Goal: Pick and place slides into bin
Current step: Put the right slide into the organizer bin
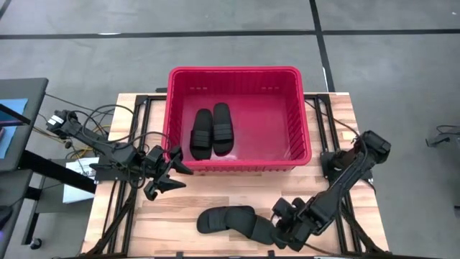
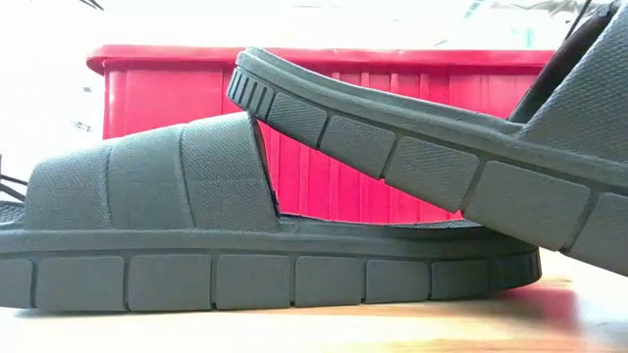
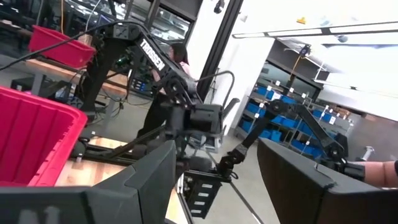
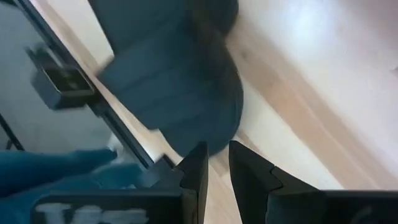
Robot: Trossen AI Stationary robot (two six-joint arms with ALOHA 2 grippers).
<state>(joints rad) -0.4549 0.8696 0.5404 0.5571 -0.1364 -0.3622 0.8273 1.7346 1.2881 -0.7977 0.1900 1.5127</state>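
Two black slides (image 1: 213, 131) lie side by side on the floor of the red bin (image 1: 237, 73) at the table's far middle. Two more slides lie near the front edge: one flat on its sole (image 1: 224, 218), the other (image 1: 260, 228) leaning with its raised end (image 2: 257, 86) over the first one's strap (image 2: 186, 172). My right gripper (image 4: 217, 163) points steeply down at the leaning slide's right end (image 4: 211, 134), fingers a narrow gap apart with nothing between them. My left gripper (image 1: 167, 176) hangs open beside the bin's near left corner.
Bare wood stretches along the table's near left and to the right of the bin. Cables and the frame's black bars run along both table sides. In the left wrist view a person (image 3: 181, 55) stands in the room beyond the table.
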